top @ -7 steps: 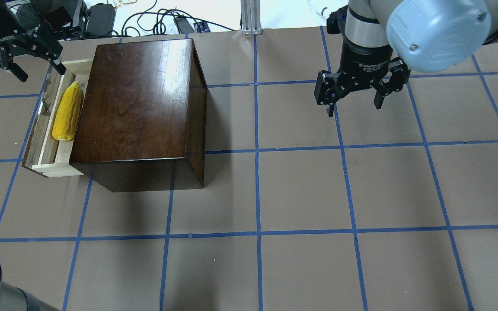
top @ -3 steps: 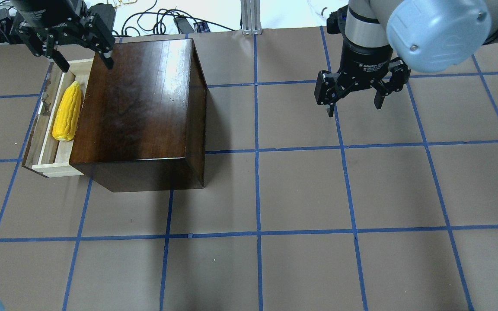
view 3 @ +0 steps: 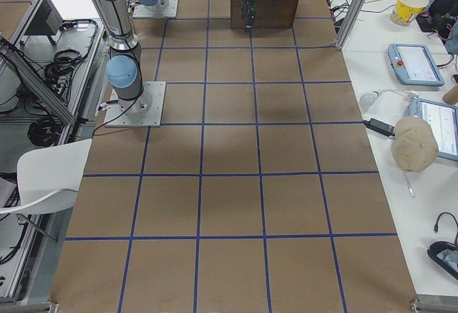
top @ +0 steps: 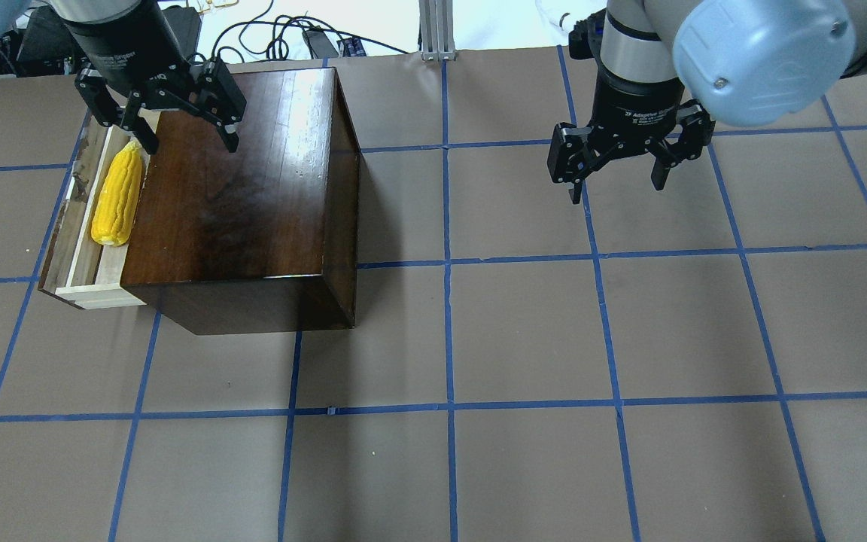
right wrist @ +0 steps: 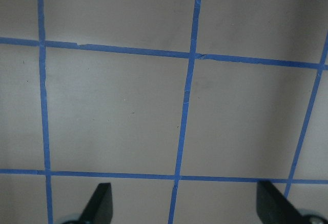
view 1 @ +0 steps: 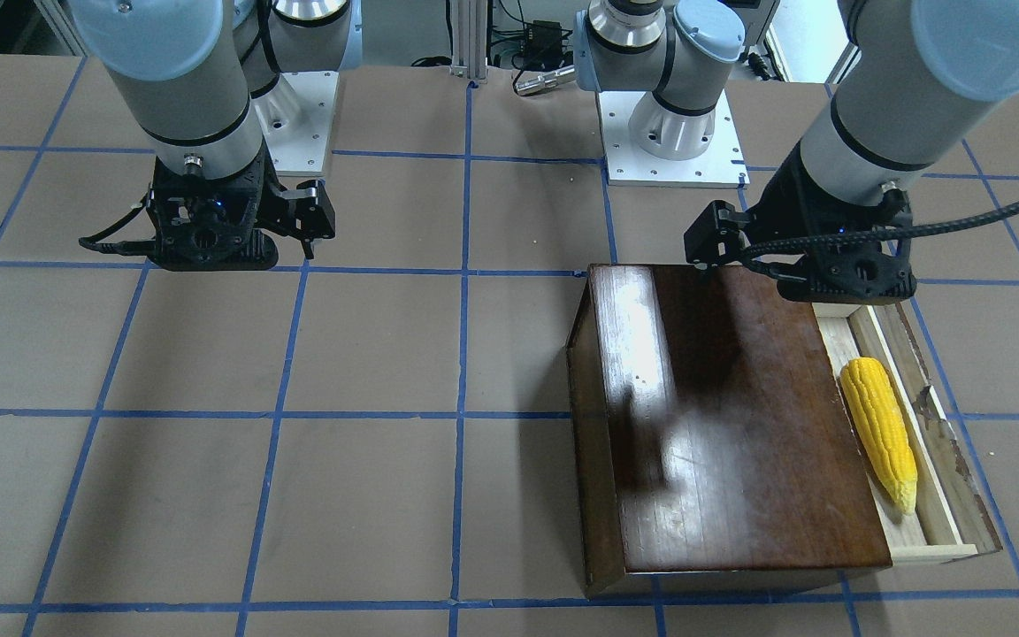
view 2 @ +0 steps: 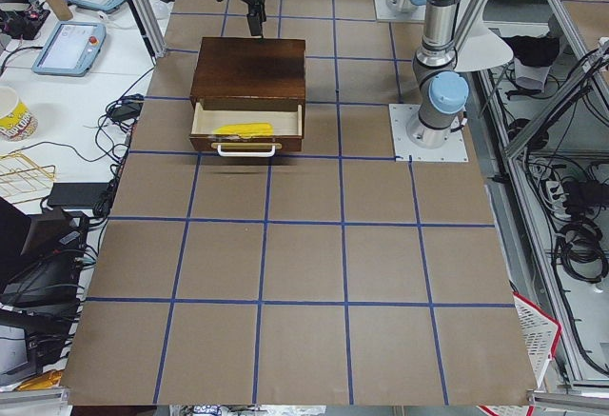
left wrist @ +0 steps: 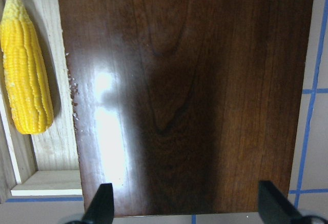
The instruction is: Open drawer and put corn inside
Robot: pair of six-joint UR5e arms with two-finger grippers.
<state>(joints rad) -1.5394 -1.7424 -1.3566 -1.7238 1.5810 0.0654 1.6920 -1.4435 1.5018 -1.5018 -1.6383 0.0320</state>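
The yellow corn lies lengthwise in the pulled-out drawer of pale wood, on the left side of the glossy dark-brown box. It also shows in the front-facing view and the left wrist view. My left gripper is open and empty, above the far left part of the box top, beside the drawer's far end. My right gripper is open and empty, high over bare table far to the right of the box.
The brown paper table is marked with a grid of blue tape. Cables and power supplies lie beyond its far edge. The drawer has a white handle on its dark front panel.
My left gripper has moved right, from beyond the drawer's far left corner to above the box top's far left part. The right arm, corn and drawer have not moved.
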